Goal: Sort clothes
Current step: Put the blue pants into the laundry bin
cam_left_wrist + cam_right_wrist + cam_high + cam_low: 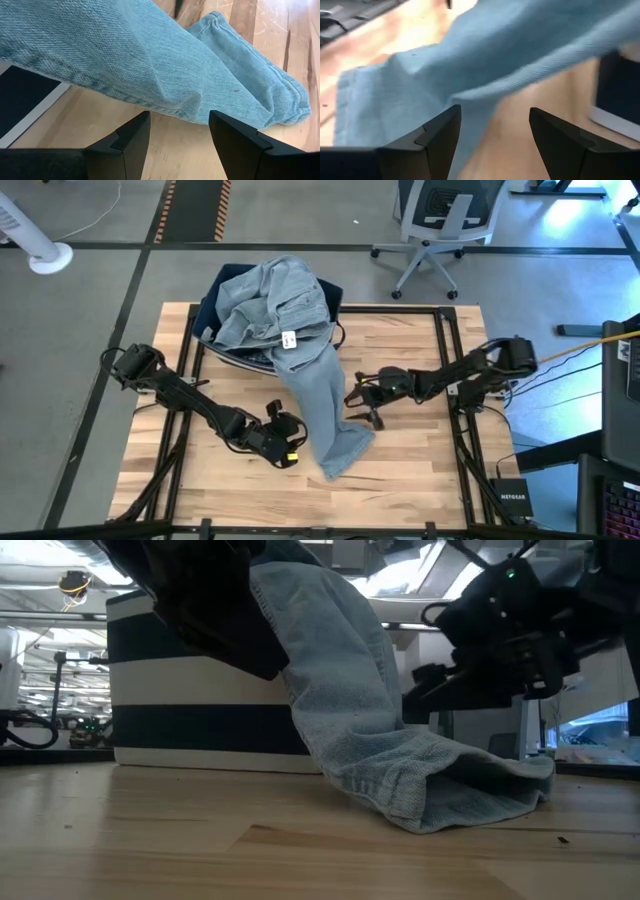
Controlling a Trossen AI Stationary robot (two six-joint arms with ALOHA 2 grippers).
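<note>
Wood table point(420, 470) w/ jeans point(300, 340) spilling from bin point(212, 295); left claw point(292, 442) & right claw point(362, 402) both apart, empty.

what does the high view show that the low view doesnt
Only the high view shows the jeans' upper part heaped over the bin's top and a white tag; both views show the open tools flanking the leg: left tool, right tool. Both views show the bin's white band. Both show the jeans leg trailing from the bin onto the table.

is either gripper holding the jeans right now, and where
Nothing is held: left gripper and right gripper both stand open beside the light-blue denim jeans.
</note>
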